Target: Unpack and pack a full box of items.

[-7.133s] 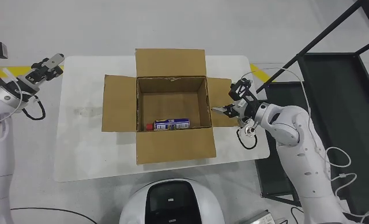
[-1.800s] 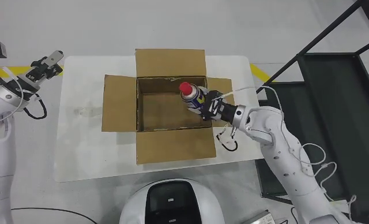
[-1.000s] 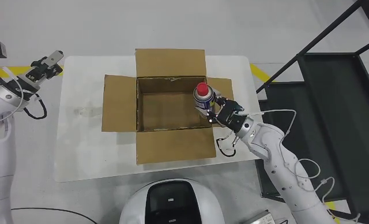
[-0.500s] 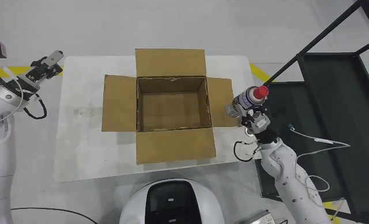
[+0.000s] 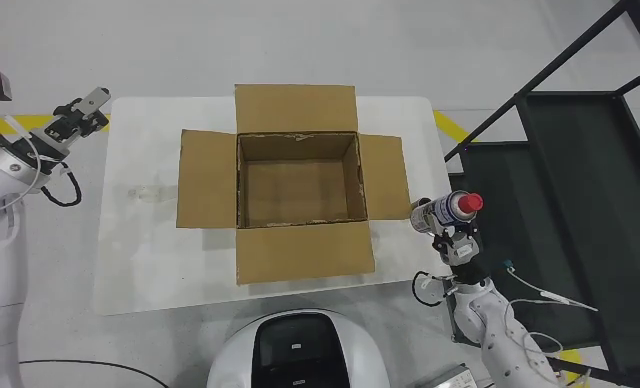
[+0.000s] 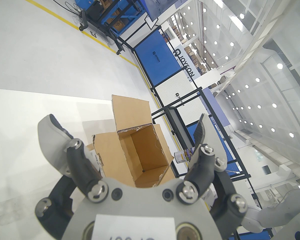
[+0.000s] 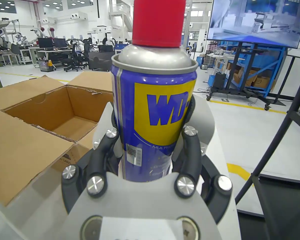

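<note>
1 spray can, red cap, blue-and-yellow body: clamped by its lower body in the right tool, cap end turned away from the cardboard box, just past the box's right-hand flap at the edge of the surface. Handling, as judged: rigid metal, moderately weighty, smooth and round so apt to slip or twist; best gripped mid-body, never by the cap. Surroundings: 1 box, 4 flaps spread, mid-surface; left tool open and unladen off the far left corner; 1 dark metal rack close beside the can, the likeliest obstruction.
</note>
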Robot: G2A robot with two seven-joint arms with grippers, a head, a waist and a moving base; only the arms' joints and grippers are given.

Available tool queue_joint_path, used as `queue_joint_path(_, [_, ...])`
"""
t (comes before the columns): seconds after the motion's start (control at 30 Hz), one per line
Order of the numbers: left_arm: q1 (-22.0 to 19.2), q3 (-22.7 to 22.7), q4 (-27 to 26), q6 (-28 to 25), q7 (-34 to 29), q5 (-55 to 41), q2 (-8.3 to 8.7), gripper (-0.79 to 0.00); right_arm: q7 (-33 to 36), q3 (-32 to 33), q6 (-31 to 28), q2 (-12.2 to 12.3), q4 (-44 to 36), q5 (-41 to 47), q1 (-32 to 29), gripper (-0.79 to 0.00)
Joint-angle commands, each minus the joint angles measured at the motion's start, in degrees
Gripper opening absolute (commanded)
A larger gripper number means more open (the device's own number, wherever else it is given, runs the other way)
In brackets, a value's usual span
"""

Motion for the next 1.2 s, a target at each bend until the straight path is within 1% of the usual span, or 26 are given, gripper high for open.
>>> queue_joint_path(0.0, [0.0, 0.0, 0.0, 0.0, 0.0, 0.0, 0.0, 0.0, 0.0, 0.0, 0.0, 0.0, 0.0, 0.0, 0.0, -0.785])
queue_joint_path(0.3, [0.0, 0.0, 0.0, 0.0, 0.0, 0.0, 0.0, 0.0, 1.0, 0.0, 0.7, -0.2, 0.6, 1.0, -0.2, -0.785])
queue_joint_path(0.37, [0.0, 0.0, 0.0, 0.0, 0.0, 0.0, 0.0, 0.0, -0.1, -0.3, 0.9, -0.2, 2.7, -0.4, -1.0, -0.785])
queue_joint_path(0.5, [0.0, 0.0, 0.0, 0.0, 0.0, 0.0, 0.0, 0.0, -4.7, -2.6, 0.6, -0.6, 10.3, -2.7, -0.9, -0.785])
queue_joint_path(0.53, [0.0, 0.0, 0.0, 0.0, 0.0, 0.0, 0.0, 0.0, -6.1, -3.9, 1.1, -0.9, 13.2, -4.1, -0.1, -0.785])
queue_joint_path(0.67, [0.0, 0.0, 0.0, 0.0, 0.0, 0.0, 0.0, 0.0, -10.2, -7.4, 2.2, -1.9, 21.2, -4.2, 3.8, -0.785])
queue_joint_path(0.83, [0.0, 0.0, 0.0, 0.0, 0.0, 0.0, 0.0, 0.0, -14.3, -11.0, 3.2, -3.6, 31.0, -2.0, 10.5, -0.785])
queue_joint_path(1.03, [0.0, 0.0, 0.0, 0.0, 0.0, 0.0, 0.0, 0.0, -18.0, -14.6, 2.3, -5.4, 40.2, -1.6, 17.1, -0.785])
queue_joint_path(1.17, [0.0, 0.0, 0.0, 0.0, 0.0, 0.0, 0.0, 0.0, -19.5, -16.1, 1.7, -6.4, 45.2, -0.9, 20.0, -0.785])
